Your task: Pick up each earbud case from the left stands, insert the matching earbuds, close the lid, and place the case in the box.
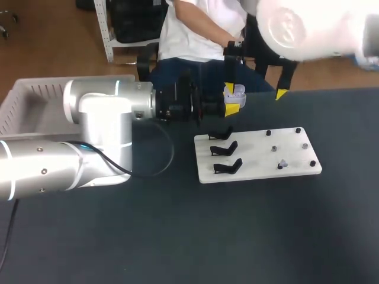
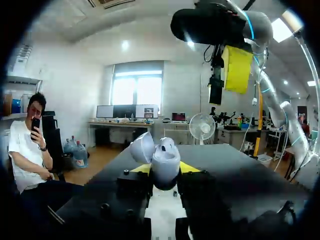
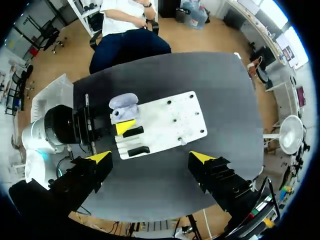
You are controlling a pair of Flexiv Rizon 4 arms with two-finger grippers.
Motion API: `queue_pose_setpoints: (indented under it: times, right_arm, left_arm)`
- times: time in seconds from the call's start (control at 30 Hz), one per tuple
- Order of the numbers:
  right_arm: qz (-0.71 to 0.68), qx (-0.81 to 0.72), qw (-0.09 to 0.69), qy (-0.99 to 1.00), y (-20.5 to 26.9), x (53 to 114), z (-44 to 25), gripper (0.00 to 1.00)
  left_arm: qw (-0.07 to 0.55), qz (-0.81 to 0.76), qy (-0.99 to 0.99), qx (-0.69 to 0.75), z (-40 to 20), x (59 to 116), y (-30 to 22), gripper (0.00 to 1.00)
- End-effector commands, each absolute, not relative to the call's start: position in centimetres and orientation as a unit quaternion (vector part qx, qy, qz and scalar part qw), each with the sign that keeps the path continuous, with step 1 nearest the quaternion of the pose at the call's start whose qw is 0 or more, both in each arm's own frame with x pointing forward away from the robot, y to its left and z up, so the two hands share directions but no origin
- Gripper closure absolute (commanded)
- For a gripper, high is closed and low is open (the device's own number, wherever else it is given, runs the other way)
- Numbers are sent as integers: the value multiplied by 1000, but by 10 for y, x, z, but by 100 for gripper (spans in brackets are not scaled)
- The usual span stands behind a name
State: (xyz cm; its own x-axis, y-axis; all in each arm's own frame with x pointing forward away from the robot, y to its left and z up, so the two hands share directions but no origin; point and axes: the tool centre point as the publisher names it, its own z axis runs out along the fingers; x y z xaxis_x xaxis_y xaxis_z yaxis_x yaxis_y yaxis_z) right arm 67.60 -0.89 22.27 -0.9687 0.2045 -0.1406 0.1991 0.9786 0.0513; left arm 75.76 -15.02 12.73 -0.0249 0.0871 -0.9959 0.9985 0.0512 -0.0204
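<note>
L claw [image 2: 165, 170]: pinching earbud case [image 2: 161, 159] from both sides, yellow tips flanking its body
Case: lid swung open, held off the counter [image 1: 177, 236] near its far edge, just beside the stand end of the board [image 1: 260, 155]. Can't tell if buds are seated inside
R claw [image 3: 151, 157]: spread wide, nothing in it, hangs high over board + case. In the head view one tip sits close by the case
Board: white, flat on the dark counter, right of centre
Stands [image 1: 224, 148]: 3 black ones in a row at the board's left end
Pegs [image 1: 298, 130]: small dark dots on the board's right part
Small pale piece [image 1: 283, 163]: near the board's right front corner, too small to ID
Box [image 1: 26, 100]: white slatted bin, far-left of the counter, behind L arm [image 1: 100, 136], well apart from the case
</note>
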Motion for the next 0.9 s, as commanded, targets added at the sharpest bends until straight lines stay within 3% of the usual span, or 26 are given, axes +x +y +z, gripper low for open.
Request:
queue_pose_setpoints:
  times: [0.03, 0.5, 0.9]
  right_arm:
    - [29, 103, 198, 974, -12, 648, 218, 0]
    - [5, 82, 220, 972, -8, 645, 201, 0]
    - [9, 90, 195, 977, -52, 648, 133, 0]
  left_arm:
    - [488, -469, 539, 501, 127, 756, -150, 100]
    - [488, -469, 539, 501, 127, 756, -150, 100]
    - [488, -469, 539, 501, 127, 756, -150, 100]
